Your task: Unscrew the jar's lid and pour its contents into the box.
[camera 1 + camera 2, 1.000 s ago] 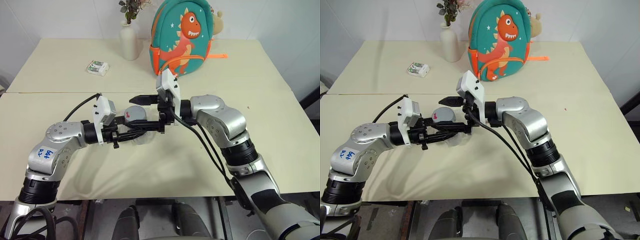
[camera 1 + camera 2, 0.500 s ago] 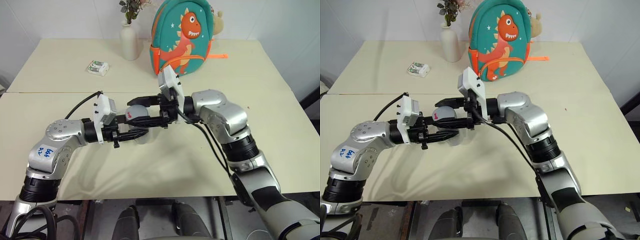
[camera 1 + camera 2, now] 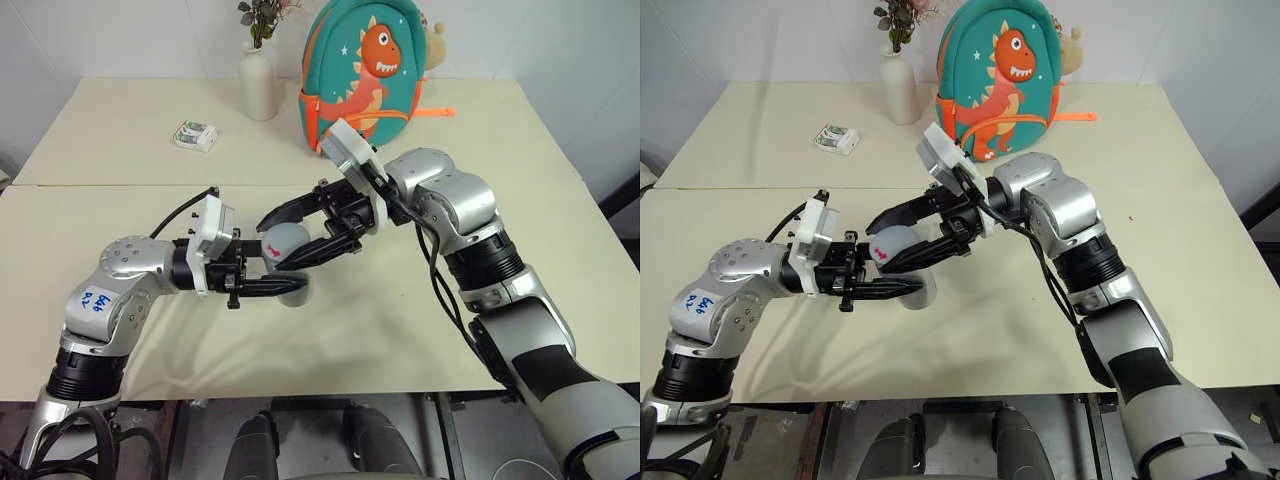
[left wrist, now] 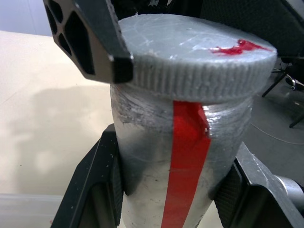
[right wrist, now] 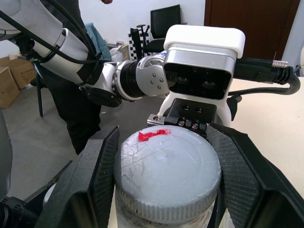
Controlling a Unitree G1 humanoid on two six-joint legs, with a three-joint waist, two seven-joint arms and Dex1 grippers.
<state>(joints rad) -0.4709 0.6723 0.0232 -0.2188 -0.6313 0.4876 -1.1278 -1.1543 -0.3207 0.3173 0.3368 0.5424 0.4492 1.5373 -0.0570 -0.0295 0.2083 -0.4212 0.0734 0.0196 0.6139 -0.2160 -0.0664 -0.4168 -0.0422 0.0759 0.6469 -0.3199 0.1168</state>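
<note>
A: Where's the jar point(image 4: 180, 180)?
B: I see it above the counter point(image 3: 420, 320), left end effector point(image 3: 285, 287) clamped round its body, right end effector point(image 3: 283, 240) clamped on the lid point(image 5: 167, 178).

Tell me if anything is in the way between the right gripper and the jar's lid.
No, nothing visible is in the way. The right gripper already has its fingers against the rim of the lid, one on each side. The left gripper clamps the jar just below the lid, clear of it.
</note>
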